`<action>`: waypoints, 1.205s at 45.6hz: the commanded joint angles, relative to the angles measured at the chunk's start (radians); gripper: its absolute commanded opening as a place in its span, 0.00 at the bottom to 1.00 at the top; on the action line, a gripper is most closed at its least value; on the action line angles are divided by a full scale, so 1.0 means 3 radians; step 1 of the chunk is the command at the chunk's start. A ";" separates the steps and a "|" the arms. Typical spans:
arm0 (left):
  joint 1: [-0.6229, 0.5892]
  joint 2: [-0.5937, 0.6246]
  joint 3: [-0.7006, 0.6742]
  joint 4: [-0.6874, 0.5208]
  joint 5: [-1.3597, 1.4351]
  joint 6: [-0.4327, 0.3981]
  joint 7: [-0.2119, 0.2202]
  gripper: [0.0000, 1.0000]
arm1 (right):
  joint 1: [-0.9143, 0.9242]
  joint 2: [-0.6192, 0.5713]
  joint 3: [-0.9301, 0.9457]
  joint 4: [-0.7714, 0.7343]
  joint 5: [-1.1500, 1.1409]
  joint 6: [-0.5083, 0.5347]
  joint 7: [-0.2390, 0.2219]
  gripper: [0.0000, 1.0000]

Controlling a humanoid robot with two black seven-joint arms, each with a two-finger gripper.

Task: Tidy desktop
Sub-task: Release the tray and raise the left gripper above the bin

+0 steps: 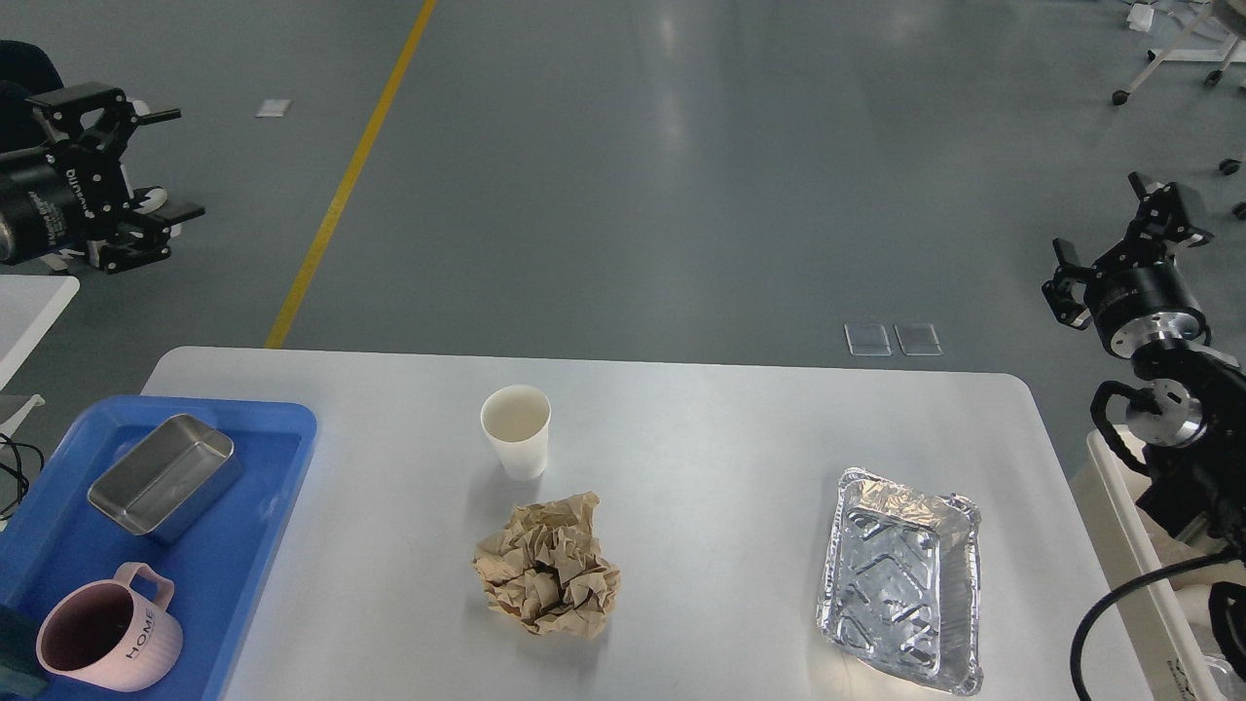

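Observation:
The white desktop point(701, 438) fills the lower view. On it stand an upright empty white paper cup point(516, 430), a crumpled ball of brown paper point(547, 578) just in front of the cup, and an empty foil tray point(900, 576) at the right. My left gripper point(161, 164) is open, raised beyond the table's far left corner, over the floor. My right gripper point(1119, 234) is raised off the table's right side; its fingers look spread apart. Both hold nothing.
A blue plastic tray point(282, 428) at the desktop's left edge holds a steel rectangular tin point(164, 475) and a pink mug point(112, 631). A small white table corner point(29, 302) sits at far left. A white bin edge point(1129, 526) is right of the table.

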 commanded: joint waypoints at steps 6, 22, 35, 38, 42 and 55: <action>0.0484 -0.0695 -0.1289 0.0004 -0.0701 0.0099 0.0089 0.97 | -0.0054 0.0000 -0.0007 -0.0001 -0.0007 0.0000 0.0005 1.00; 0.1047 -0.1682 -0.3068 0.0004 -0.0834 0.0135 0.0339 0.97 | -0.0059 0.0030 -0.0124 -0.0006 -0.0012 -0.0006 0.0010 1.00; 0.1292 -0.1862 -0.3514 -0.0017 -0.0901 0.0140 0.0355 0.97 | -0.0089 0.0030 -0.0135 0.0004 -0.0012 0.0005 0.0005 1.00; 0.1328 -0.1877 -0.3575 -0.0017 -0.0906 0.0150 0.0350 0.97 | -0.0089 0.0046 -0.0160 0.0009 -0.0012 0.0020 0.0005 1.00; 0.1334 -0.1903 -0.3621 -0.0017 -0.0906 0.0155 0.0334 0.97 | -0.0059 0.0148 -0.0349 0.0009 -0.0022 0.0112 0.0005 1.00; 0.1482 -0.1938 -0.3550 -0.0012 -0.0875 0.0114 0.0355 0.97 | 0.0059 0.0414 -0.1290 0.0009 -0.0298 0.0460 0.0031 1.00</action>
